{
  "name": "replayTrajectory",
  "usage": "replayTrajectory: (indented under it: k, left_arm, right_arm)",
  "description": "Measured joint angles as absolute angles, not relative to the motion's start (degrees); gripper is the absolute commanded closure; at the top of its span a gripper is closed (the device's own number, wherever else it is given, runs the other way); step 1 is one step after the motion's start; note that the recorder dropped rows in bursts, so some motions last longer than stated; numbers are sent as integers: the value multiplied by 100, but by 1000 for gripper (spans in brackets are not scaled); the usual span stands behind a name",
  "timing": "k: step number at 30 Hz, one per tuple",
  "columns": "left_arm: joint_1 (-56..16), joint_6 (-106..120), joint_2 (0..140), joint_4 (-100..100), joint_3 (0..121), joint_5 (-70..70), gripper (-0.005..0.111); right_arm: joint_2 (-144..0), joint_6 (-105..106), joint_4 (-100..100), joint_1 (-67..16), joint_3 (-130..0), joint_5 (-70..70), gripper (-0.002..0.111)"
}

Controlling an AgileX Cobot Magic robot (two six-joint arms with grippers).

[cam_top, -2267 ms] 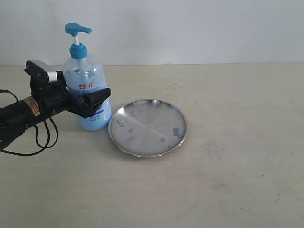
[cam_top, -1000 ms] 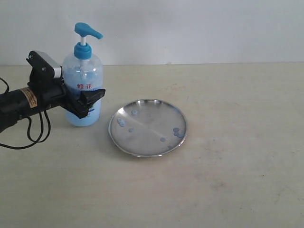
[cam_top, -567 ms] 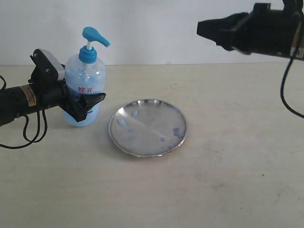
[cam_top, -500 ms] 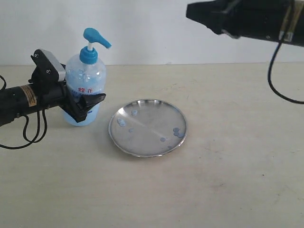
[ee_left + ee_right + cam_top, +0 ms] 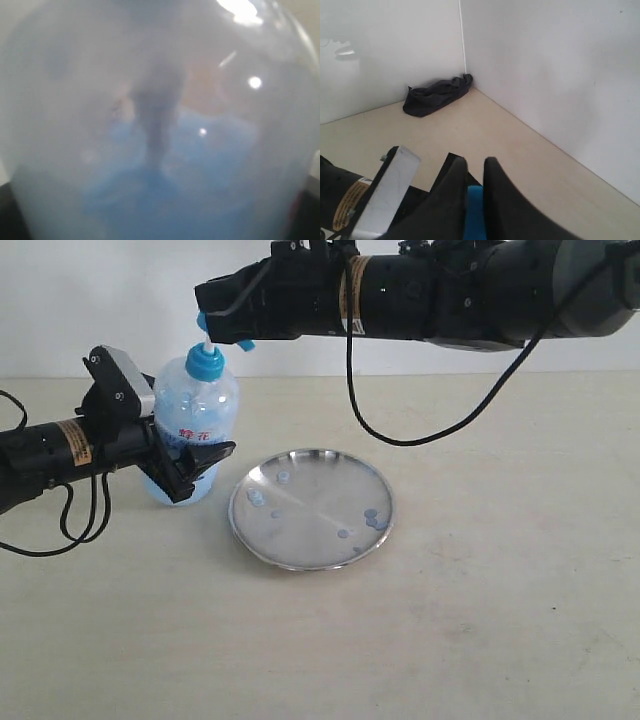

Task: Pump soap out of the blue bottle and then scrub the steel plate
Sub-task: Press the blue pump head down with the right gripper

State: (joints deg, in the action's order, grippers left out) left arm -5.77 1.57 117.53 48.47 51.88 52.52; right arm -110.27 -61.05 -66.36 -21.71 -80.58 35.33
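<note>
The blue bottle (image 5: pixel 196 420) stands left of the steel plate (image 5: pixel 310 508), and my left gripper (image 5: pixel 193 471) is shut on its lower body. In the left wrist view the bottle (image 5: pixel 160 120) fills the frame as a blur, with the dark fingers showing at both lower corners. My right gripper (image 5: pixel 215 322) reaches across from the right and sits directly on top of the blue pump head (image 5: pixel 243 343). In the right wrist view the right gripper (image 5: pixel 475 161) has its fingers almost together, with the pump head (image 5: pixel 474 212) showing blue beneath the slit. Small bluish soap drops (image 5: pixel 371 516) speckle the plate.
The right arm (image 5: pixel 450 290) spans the scene above the plate's far side, with a black cable (image 5: pixel 400 430) looping down from it. The left arm's cables (image 5: pixel 70 530) lie on the table at far left. A dark cloth (image 5: pixel 437 94) lies in the wall corner.
The right arm has swept in from the upper right to the left until its gripper sits over the pump head. The left gripper still holds the bottle, shifted slightly right.
</note>
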Motion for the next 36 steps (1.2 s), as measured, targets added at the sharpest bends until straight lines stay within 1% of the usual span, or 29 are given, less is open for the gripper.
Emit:
replayTrajectory:
  k: [6, 18, 27, 33, 36]
  left_arm:
    - [-577, 157, 11753, 4835, 5188, 5252, 102]
    - [-577, 203, 11753, 4786, 5188, 5241, 102]
    - [-577, 242, 11753, 4708, 5188, 5219, 102]
    - [-553, 263, 11753, 4639, 5188, 5207, 102]
    - [-564, -458, 11807, 3894, 5176, 5304, 102]
  right_arm:
    - [-11027, -6229, -6618, -2171, -8078, 3305, 108]
    - [-10956, -7522, -7890, -2171, -8161, 3094, 108]
    - [-11216, -8149, -8058, -2192, -8266, 3123, 108]
    - [-11151, -7769, -8101, -2364, -8287, 2694, 109]
    - [-10740, -6923, -8386, -2414, -8153, 2221, 109]
